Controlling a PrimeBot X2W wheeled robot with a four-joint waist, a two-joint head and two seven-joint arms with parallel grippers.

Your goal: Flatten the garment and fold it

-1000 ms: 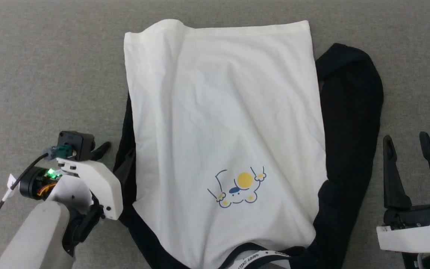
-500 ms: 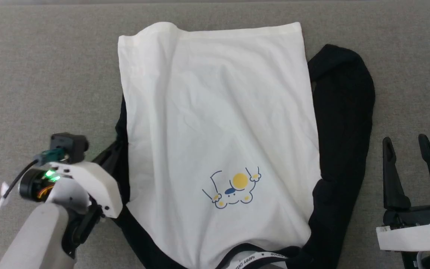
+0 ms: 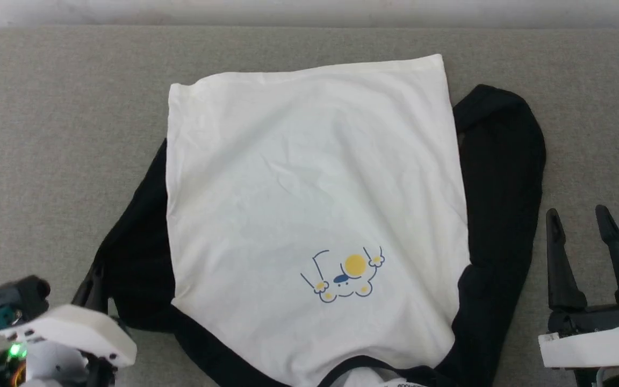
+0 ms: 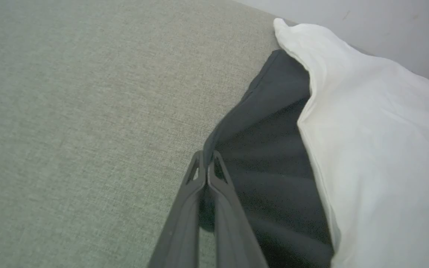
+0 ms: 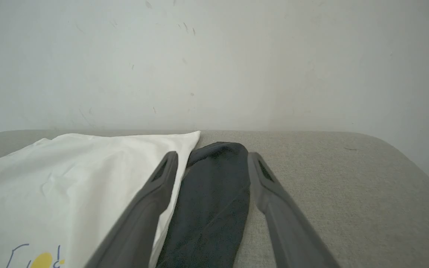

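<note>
From the head view I see the garment (image 3: pixel 315 204) spread face up on the grey surface (image 3: pixel 46 134), white body in the middle, hem at the far end, collar toward me at the bottom edge. The cartoon print (image 3: pixel 347 274) with its yellow circle sits low on the chest. 2 black sleeves flank the body: the left sleeve (image 3: pixel 137 252) fans out toward the lower left, and the right sleeve (image 3: pixel 503 188) lies long beside the body's right edge.

My left gripper (image 3: pixel 93 277) is at the lower left, dark fingers meeting the outer corner of the left sleeve. From there the grip itself is hard for me to judge. The left wrist view settles it: the left gripper (image 4: pixel 207 155) has both fingers pressed together with the sleeve's (image 4: pixel 266 149) edge pinched at the tips, and the dark cloth rises in soft ridges toward the white body (image 4: pixel 378 149).

My right gripper (image 3: pixel 575 215) rests at the lower right, jaws wide, holding nothing, just beside the right sleeve. Its own wrist view looks between the spread fingers (image 5: pixel 212 156) along that sleeve (image 5: pixel 210 201), and adds a pale wall (image 5: pixel 214 56) behind the surface's far edge.
</note>
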